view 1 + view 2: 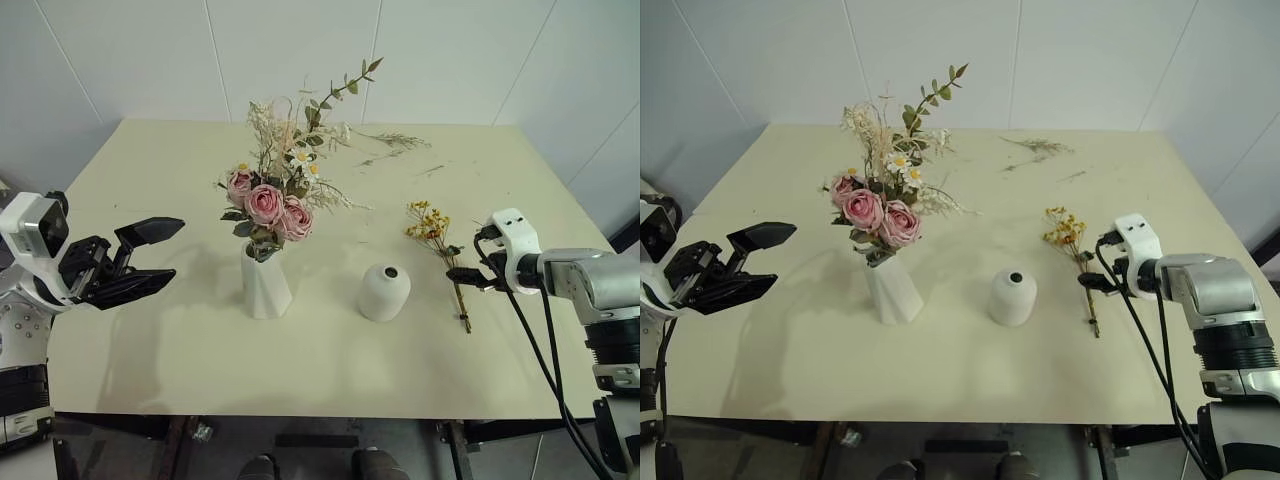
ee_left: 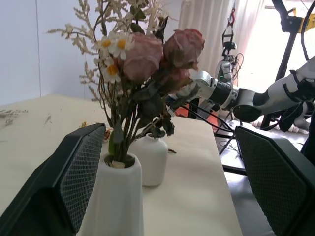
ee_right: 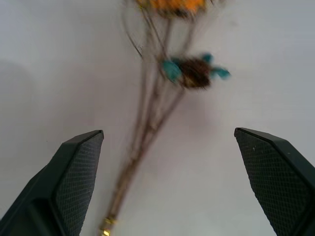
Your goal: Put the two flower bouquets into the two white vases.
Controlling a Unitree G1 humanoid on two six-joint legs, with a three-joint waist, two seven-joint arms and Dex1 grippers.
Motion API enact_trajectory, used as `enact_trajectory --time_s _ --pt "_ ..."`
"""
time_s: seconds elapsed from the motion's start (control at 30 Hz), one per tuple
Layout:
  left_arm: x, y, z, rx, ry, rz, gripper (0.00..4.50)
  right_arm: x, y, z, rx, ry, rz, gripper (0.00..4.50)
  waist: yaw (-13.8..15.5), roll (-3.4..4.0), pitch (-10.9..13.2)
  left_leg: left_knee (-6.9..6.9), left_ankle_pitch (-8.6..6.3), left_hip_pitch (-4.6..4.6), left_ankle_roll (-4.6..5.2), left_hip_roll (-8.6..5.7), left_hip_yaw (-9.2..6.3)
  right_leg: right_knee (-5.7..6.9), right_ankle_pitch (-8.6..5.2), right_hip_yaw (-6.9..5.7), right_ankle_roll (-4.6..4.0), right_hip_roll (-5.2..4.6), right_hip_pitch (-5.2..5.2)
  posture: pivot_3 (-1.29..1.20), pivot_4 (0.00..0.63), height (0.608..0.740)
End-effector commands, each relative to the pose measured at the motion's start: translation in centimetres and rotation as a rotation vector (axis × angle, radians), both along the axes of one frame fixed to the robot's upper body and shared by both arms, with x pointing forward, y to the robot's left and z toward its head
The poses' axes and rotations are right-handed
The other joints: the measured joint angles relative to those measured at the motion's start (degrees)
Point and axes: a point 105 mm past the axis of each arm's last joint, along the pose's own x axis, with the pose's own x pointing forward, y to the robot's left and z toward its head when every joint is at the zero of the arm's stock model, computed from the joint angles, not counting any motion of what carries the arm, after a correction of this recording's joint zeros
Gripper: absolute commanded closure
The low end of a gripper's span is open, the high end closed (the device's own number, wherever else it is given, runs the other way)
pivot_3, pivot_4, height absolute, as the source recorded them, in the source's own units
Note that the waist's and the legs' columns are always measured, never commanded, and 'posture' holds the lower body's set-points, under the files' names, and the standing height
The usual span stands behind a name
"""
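Above the slim yellow bouquet (image 1: 436, 250), the right hand (image 1: 468, 276) hangs wide open.

Pink roses (image 1: 266, 205); two matte white vases (image 1: 266, 285); yellow-orange flowers (image 1: 428, 222); cream table (image 1: 200, 360).

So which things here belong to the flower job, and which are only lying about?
Job things:
- rose bouquet, already in the tall twisted vase
- yellow-flowered bouquet, lying on the table
- short round vase, empty

Lying about:
- loose dried twigs at the table's far side
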Motion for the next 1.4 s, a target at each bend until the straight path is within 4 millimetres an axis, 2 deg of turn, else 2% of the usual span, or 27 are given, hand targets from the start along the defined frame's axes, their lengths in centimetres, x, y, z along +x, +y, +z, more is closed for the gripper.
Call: enact_trajectory --time_s 0.03,0.53,0.63,1.0,1.03,1.17,1.4 --pt "-0.8 -0.1 1.2 0.018 -0.067 0.000 0.02 -0.1 -0.3 0.9 0.005 0.020 -0.025 0.00 -0.09 0.00 0.00 0.00 0.00 0.00 0.00 0.00 0.00 0.01 0.00 0.00 0.00 0.00 0.00 0.00 0.150 0.740" --pt "-1.0 -0.2 1.3 0.014 -0.044 -0.029 0.02 -0.4 1.3 -0.1 0.032 0.101 0.010 0.00 -0.38 0.01 0.01 0.01 0.01 0.01 0.00 0.00 0.01 0.05 0.00 0.00 0.00 0.01 -0.01 0.00 0.150 0.740" --pt "-0.9 -0.3 1.4 0.012 -0.042 -0.030 0.00 0.0 1.4 -0.1 0.030 0.090 0.001 0.59 -0.42 0.01 0.01 0.01 0.01 0.02 0.00 0.00 0.01 0.07 0.00 0.00 0.00 0.02 -0.01 0.00 0.150 0.740" --pt "-1.5 -1.1 1.9 0.024 -0.045 -0.075 0.00 0.1 3.0 -0.3 0.062 0.060 0.036 4.33 -0.53 0.01 0.01 0.01 0.01 0.02 0.00 0.01 0.00 0.08 0.00 0.00 0.00 0.03 -0.02 0.00 0.150 0.740" --pt "-1.9 -1.4 1.9 0.035 -0.040 -0.088 0.00 0.1 3.1 -0.3 0.067 0.051 0.036 4.48 -0.51 0.01 0.01 0.01 0.01 0.02 0.00 0.01 0.01 0.08 0.00 0.01 0.00 0.02 -0.01 0.00 0.150 0.740" --pt "-2.8 -2.4 0.7 0.110 -0.002 -0.106 0.00 0.0 3.2 -0.6 0.069 0.033 0.037 4.48 -0.44 0.01 0.01 0.00 0.00 0.00 0.00 0.00 0.01 0.03 0.00 0.02 0.00 0.00 -0.01 0.00 0.150 0.740" --pt "-3.2 -4.0 -0.6 0.201 -0.019 -0.078 0.00 0.3 3.5 0.5 0.099 -0.055 0.047 4.48 -0.33 0.01 0.01 0.03 0.01 0.02 0.00 0.00 0.01 0.08 0.02 0.03 0.01 0.01 0.00 0.00 0.150 0.740"
